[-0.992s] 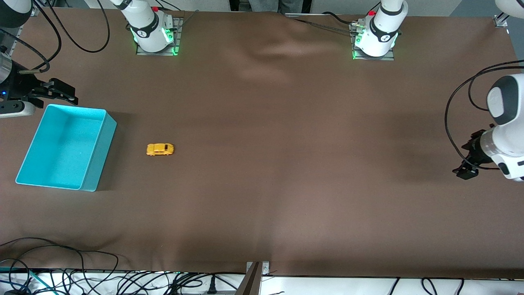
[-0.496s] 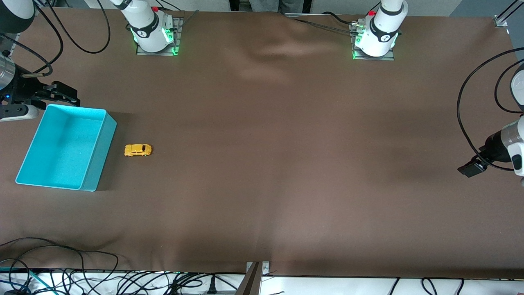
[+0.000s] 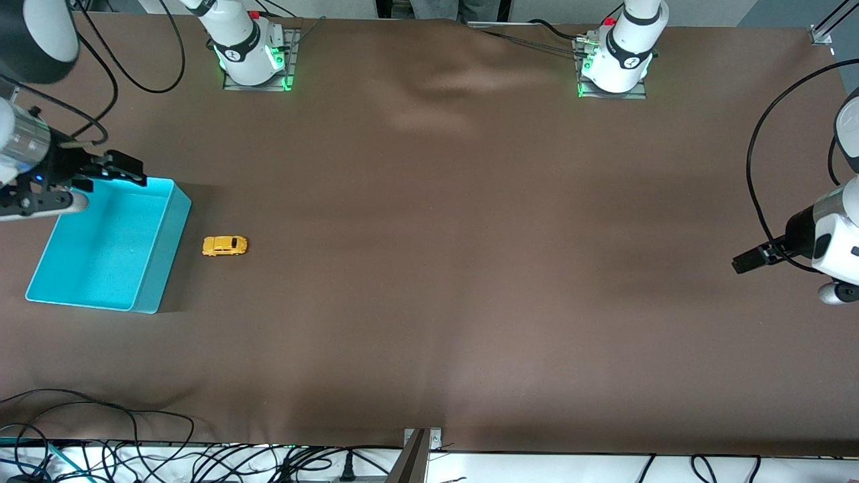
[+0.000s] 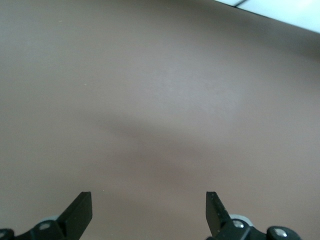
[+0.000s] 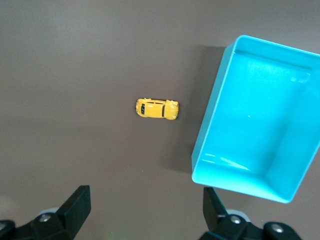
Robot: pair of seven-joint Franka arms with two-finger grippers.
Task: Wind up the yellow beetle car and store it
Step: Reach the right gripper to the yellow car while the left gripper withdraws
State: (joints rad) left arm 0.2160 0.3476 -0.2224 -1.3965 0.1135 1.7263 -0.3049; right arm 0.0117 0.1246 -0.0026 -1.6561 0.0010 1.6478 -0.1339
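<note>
while the open right end effector (image 3: 124,171) hovers over the bin (image 3: 164,258), the yellow beetle car (image 3: 225,245) sits beside it.

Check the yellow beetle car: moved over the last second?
Yes. The yellow beetle car rolled along the table toward the teal bin, covering most of the gap; it now sits just short of the bin's wall, barely shifting in the last half second.
</note>
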